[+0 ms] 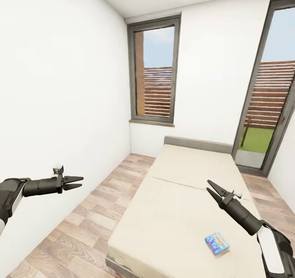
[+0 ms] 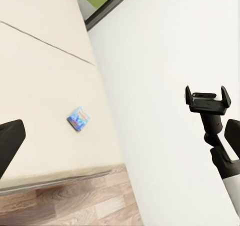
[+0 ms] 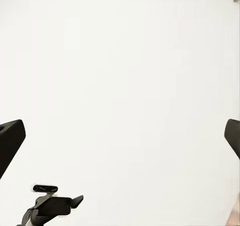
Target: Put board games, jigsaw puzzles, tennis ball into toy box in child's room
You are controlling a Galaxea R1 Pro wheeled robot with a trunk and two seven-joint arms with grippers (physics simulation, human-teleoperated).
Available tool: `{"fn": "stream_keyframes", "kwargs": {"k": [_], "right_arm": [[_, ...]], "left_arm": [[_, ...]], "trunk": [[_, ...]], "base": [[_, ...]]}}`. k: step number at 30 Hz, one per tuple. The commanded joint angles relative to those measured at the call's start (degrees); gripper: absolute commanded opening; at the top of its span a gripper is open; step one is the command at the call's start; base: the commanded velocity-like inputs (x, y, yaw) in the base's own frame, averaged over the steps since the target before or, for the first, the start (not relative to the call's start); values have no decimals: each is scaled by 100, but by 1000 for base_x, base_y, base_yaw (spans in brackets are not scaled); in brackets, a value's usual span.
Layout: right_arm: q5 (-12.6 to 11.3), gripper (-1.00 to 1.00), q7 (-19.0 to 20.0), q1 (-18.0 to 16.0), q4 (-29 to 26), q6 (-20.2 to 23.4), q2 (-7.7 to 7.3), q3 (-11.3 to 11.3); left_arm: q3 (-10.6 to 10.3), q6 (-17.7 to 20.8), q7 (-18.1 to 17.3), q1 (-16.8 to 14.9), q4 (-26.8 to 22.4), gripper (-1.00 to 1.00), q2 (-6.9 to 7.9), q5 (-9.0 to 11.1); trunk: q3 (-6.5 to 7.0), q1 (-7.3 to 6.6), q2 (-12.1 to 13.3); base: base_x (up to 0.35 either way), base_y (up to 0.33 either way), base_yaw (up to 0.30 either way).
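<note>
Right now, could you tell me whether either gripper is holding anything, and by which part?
Nothing is held. The left gripper and right gripper both hang open and empty; the blue board game lies untouched on the bed.

The bed (image 1: 184, 212) carries a bare beige mattress, edged by a grey-brown frame and a low headboard (image 1: 198, 144) of the same dull tone. Near the foot edge of the mattress lies a small board game (image 1: 217, 243), bright blue with flecks of orange and white print. The floor (image 1: 78, 233) is pale wood plank with brownish grain. Walls are plain white, the window (image 1: 155, 71) frames dark grey, with reddish-brown slats and blue sky beyond. Both arms are black toward the tips, white further back.
</note>
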Motion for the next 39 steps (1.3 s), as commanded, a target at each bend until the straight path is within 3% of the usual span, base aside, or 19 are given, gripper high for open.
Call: {"fn": "stream_keyframes", "kwargs": {"k": [1,10,19,39], "right_arm": [[-12,100,6,-4,3,22,2,-5],[-22,100,-88,-4,16,24,-2,-36],[-24,100,-203,-4,370,60,-7,-235],[-15,100,-217,-2,427,60,-7,-251]], "left_arm": [[6,60,-32,-2,-2,100,1,-20],[0,60,-32,2,-2,100,-2,-20],[3,60,-32,2,-2,100,0,-20],[1,29,-32,-1,-2,100,-2,-20]], "trunk": [[1,2,-5],[6,2,-5],[-62,2,-5],[-248,2,-5]], "base": [[0,-300,-235],[0,-300,-69],[0,-272,-4],[0,-193,0]]}}
